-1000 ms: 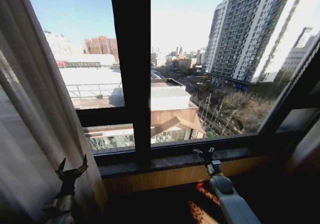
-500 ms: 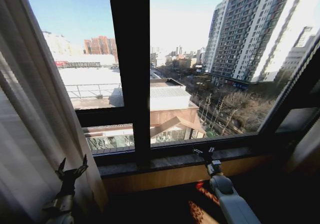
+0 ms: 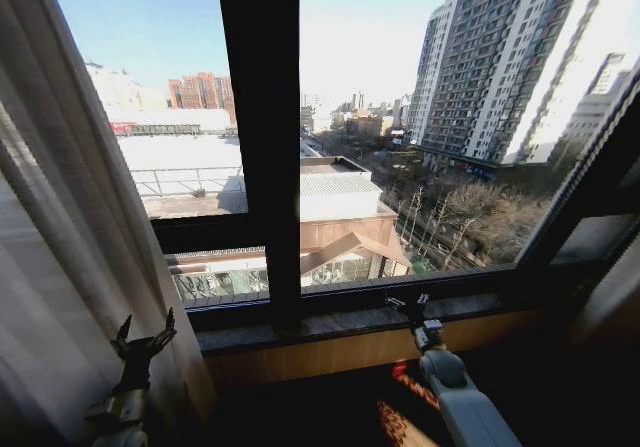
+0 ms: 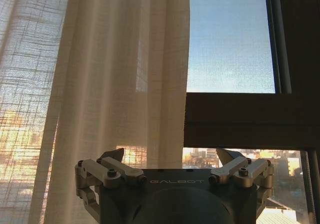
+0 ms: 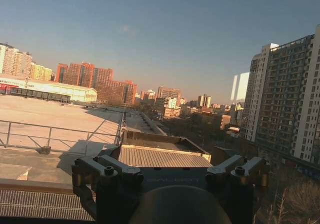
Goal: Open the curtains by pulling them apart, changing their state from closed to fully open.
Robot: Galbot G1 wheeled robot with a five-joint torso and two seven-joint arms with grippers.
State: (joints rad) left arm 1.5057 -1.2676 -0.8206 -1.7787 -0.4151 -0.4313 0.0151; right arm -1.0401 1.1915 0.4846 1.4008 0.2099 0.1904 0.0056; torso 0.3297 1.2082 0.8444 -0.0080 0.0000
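A sheer cream curtain (image 3: pixel 60 267) hangs gathered in pleats at the left side of the window, and its pleated fabric (image 4: pixel 115 83) also shows in the left wrist view. My left gripper (image 3: pixel 143 339) stands open just in front of the curtain's lower part, with nothing between its fingers. My right gripper (image 3: pixel 410 305) is held low near the stone window sill (image 3: pixel 330 322), right of the window's middle post, open and holding nothing. The window glass between the two arms is uncovered.
A thick dark window post (image 3: pixel 260 137) runs down the middle, with a crossbar (image 3: pixel 200 232) at the left. A wooden ledge (image 3: pixel 350 352) lies under the sill. City buildings (image 3: pixel 500 67) show outside. A dark frame edge (image 3: pixel 600 187) slants at the far right.
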